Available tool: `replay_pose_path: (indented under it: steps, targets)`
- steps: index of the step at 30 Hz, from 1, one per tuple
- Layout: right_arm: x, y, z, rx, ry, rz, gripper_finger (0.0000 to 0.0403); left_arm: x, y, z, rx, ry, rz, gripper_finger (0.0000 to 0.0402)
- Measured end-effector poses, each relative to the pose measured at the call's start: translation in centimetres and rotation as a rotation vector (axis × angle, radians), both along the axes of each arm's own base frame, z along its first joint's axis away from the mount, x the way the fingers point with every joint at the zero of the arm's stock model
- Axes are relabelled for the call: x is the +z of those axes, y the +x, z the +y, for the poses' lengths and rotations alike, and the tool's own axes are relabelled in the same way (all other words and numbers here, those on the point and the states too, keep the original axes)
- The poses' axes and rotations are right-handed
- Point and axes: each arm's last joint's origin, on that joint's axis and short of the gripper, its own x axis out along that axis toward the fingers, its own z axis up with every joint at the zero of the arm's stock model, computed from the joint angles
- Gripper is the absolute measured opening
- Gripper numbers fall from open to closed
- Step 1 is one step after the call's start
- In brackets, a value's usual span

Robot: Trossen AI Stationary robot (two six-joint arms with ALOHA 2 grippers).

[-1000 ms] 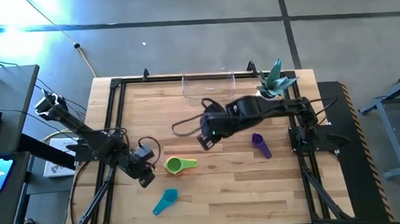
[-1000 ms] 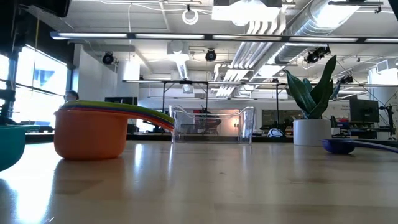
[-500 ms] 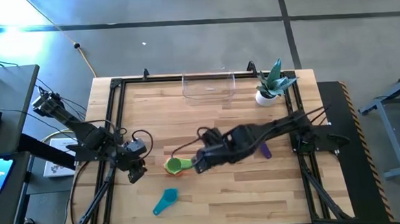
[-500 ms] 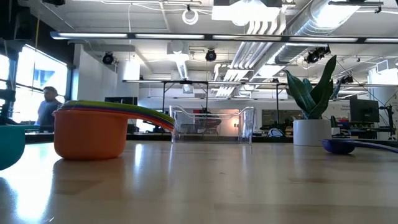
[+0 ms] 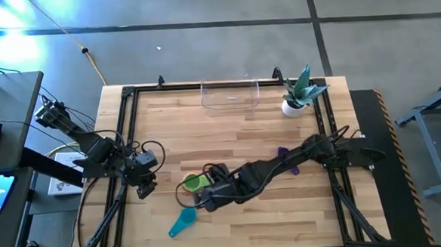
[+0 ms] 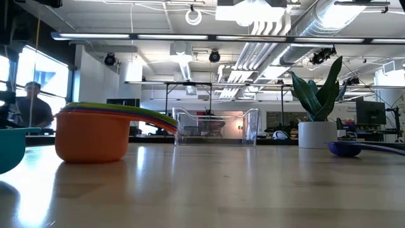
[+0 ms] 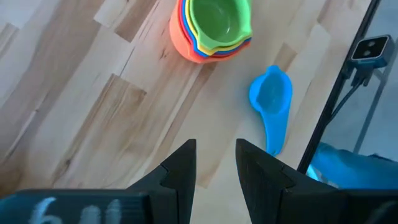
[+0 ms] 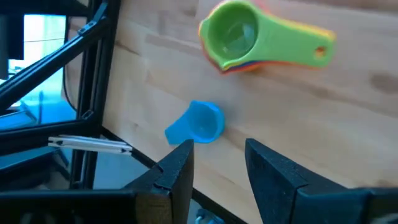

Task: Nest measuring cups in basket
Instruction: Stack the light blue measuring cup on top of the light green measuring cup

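The right end effector (image 5: pixel 198 202) hangs well above the counter (image 5: pixel 228 131), stretched far out from its base, between the nested stack of cups (image 5: pixel 196 183) and the lone blue cup (image 5: pixel 182 222). In its wrist view the two fingers stand spread with a clear gap and nothing between them, and the blue cup (image 8: pixel 197 124) sits just ahead. The stack (image 8: pixel 249 37) lies a little beyond, green cup uppermost, its handles fanned to one side.

The risks from here, as I judge them:
- The blue cup is light and lies near the counter's front edge — a finger coming down on its rim instead of astride it could flick it off the counter.
- The arm is long; a low sweep toward the blue cup could brush the stack and scatter the cups already nested.
- The purple cup (image 5: pixel 285 156) lies partly under the right arm's forearm, so a dragging link could push it.

The basket (image 5: pixel 230 94) stands empty at the far edge, well apart from every cup, so the whole stack must yet be carried there without spilling.

The left end effector (image 5: pixel 143 189) waits at the counter's left side, fingers parted and holding nothing (image 7: pixel 214 168).
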Motion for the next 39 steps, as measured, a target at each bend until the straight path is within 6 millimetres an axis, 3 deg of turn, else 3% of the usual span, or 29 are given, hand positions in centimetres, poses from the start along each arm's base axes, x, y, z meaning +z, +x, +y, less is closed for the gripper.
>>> replay_pose_path:
  steps: [19,34,39]
  targets:
    - [-8.2,4.4,2.8,-0.018,0.098,-0.026,0.0135,-0.1,0.0,0.1,0.006,0.035,-0.007,0.0104]
    - [-13.0,6.0,3.6,0.000,0.132,-0.003,0.0135,-0.1,0.0,0.1,0.013,0.031,-0.004,0.0104]
    - [-13.7,6.2,3.6,-0.010,0.143,-0.001,0.0135,-0.1,-0.1,0.2,0.013,0.033,-0.001,0.0104]
